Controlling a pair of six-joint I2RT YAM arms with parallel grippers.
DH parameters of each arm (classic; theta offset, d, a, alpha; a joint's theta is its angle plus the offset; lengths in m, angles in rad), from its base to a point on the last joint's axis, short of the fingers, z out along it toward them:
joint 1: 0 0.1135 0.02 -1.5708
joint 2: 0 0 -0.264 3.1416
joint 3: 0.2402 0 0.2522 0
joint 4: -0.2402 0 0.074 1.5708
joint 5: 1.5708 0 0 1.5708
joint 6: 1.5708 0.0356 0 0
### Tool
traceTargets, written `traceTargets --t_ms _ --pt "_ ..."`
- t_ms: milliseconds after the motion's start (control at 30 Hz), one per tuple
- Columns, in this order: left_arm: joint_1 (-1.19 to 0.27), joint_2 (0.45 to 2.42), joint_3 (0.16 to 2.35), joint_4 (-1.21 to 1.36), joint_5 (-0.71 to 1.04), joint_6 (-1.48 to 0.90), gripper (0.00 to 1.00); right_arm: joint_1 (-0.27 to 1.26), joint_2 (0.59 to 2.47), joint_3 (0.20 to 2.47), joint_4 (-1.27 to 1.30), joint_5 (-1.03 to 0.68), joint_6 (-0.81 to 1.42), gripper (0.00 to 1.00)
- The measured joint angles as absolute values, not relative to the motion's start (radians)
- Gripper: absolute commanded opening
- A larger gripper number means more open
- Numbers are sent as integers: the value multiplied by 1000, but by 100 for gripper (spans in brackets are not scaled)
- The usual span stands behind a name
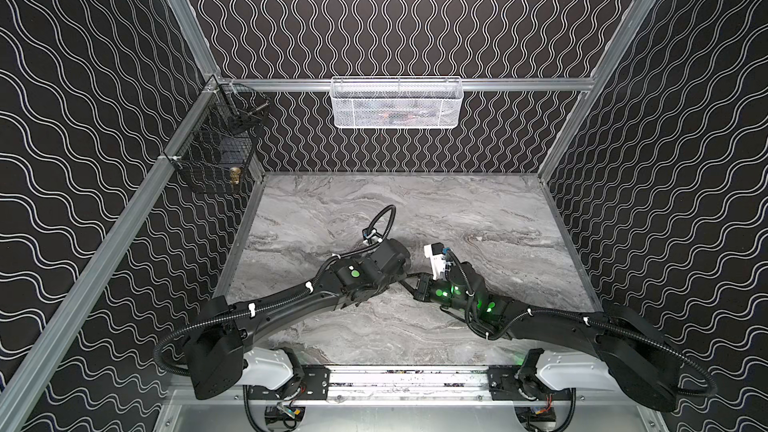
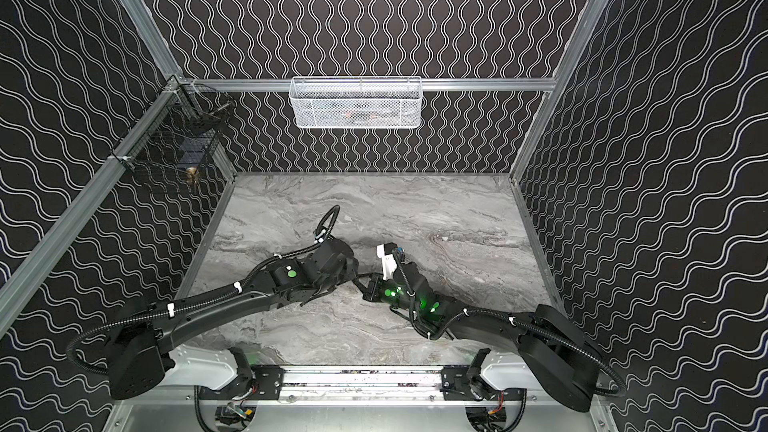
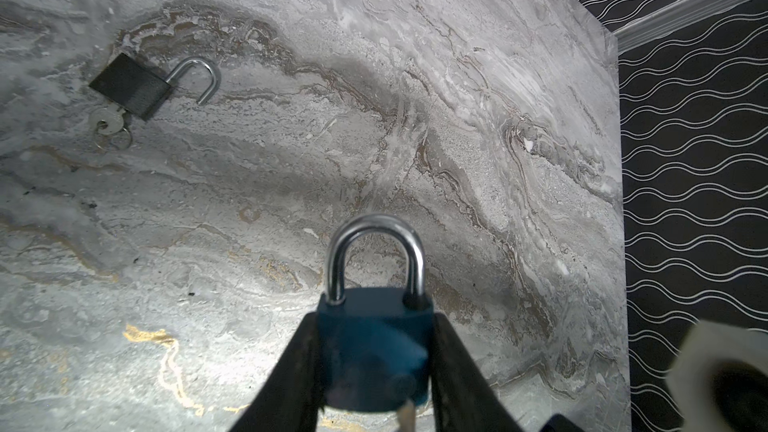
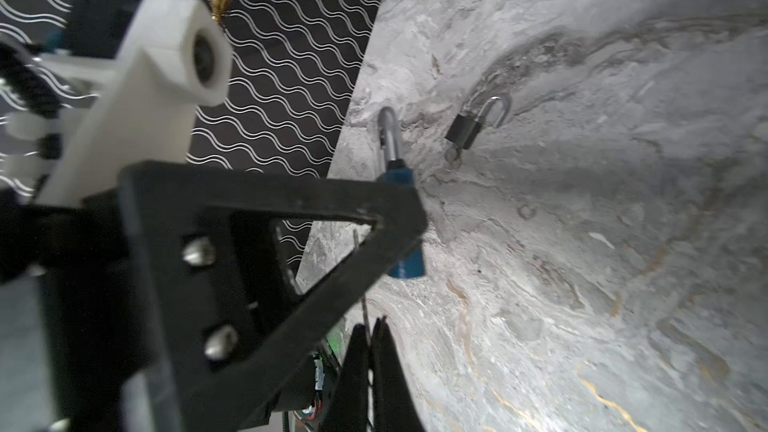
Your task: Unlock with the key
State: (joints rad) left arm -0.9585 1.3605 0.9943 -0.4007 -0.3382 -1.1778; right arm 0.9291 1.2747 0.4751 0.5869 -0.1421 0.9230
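Marble tabletop (image 1: 457,209), wavy black walls (image 1: 415,14). Left gripper (image 3: 376,320) clamps the blue padlock (image 3: 374,351) between its fingers (image 3: 291,367), shackle seated, mid-table. Right gripper (image 4: 370,340) is pinched tight on the thin key (image 3: 405,413) at that padlock's base. Off on the marble lies a black padlock (image 3: 131,87), shackle sprung.

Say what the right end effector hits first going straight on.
Probably the underside of the blue padlock, gripped by the left end effector; depth is hard to judge.
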Motion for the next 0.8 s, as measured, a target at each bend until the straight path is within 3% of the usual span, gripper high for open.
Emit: traceTargets --t_ms 800 --pt "-958 1346 982 -376 -352 -1178 7 932 1269 453 563 -130 901 0"
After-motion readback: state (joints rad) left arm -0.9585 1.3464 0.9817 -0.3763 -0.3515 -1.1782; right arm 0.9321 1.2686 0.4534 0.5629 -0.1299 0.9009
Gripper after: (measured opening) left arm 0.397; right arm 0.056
